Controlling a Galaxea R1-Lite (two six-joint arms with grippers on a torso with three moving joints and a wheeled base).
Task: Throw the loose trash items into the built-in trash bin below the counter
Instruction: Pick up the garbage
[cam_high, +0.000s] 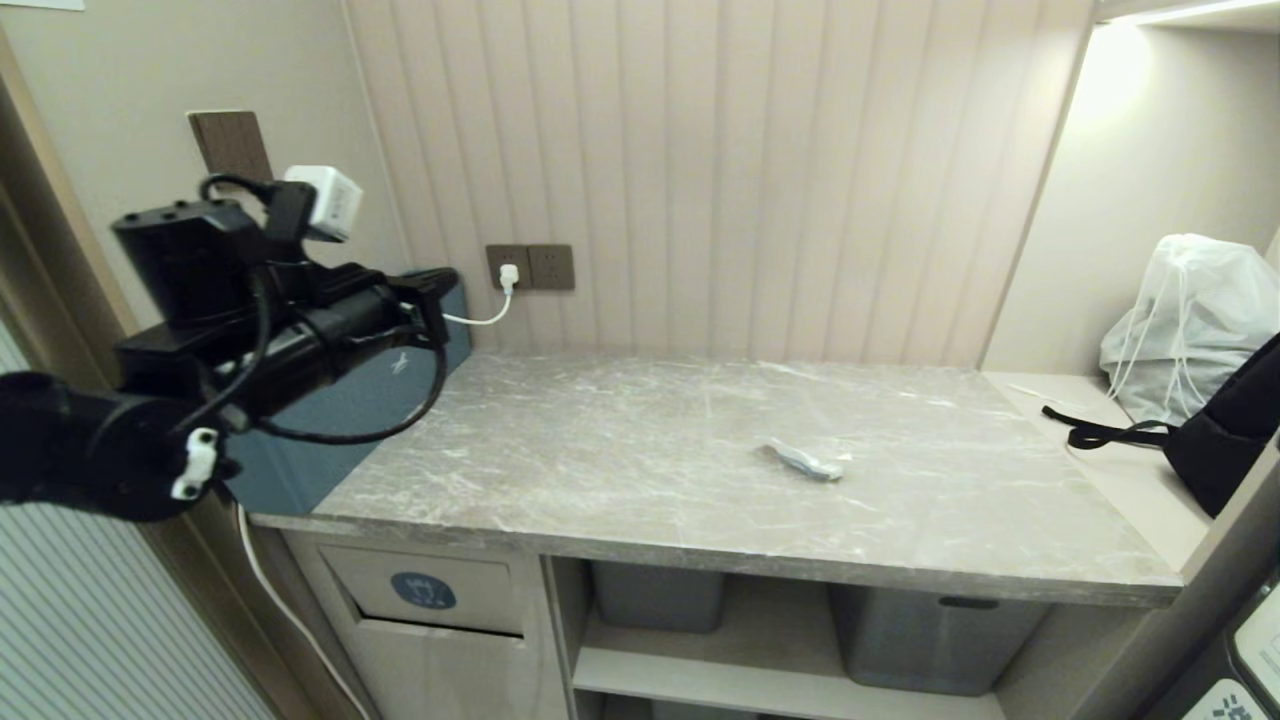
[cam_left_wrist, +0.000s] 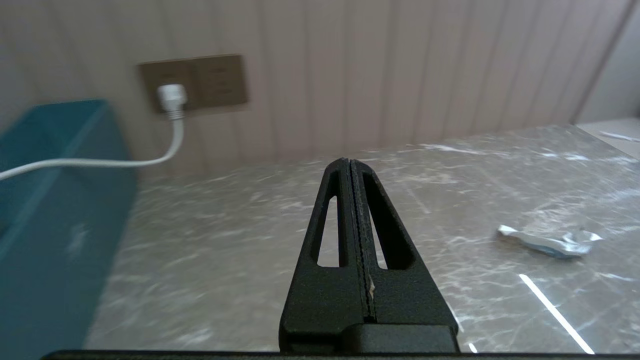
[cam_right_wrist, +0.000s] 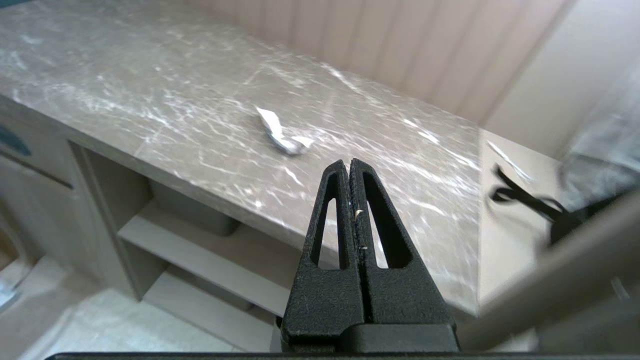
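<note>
You see one crumpled wrapper (cam_high: 803, 461) lying flat near the middle of the surface (cam_high: 620, 450), its long axis running from back-left to front-right. The trash bin flap (cam_high: 425, 590) with the round blue sticker is under the surface at its left end. Two grey tubs (cam_high: 930, 625) stand on the shelf beside it. The left gripper (cam_left_wrist: 356, 167) hangs above the left end, jaws closed and empty. The right gripper (cam_right_wrist: 349, 167) is out in front of the surface edge, jaws closed and empty also

No readable text; only a round blue sticker (cam_high: 423, 591) with a white icon on the bin flap (cam_high: 430, 590)
</note>
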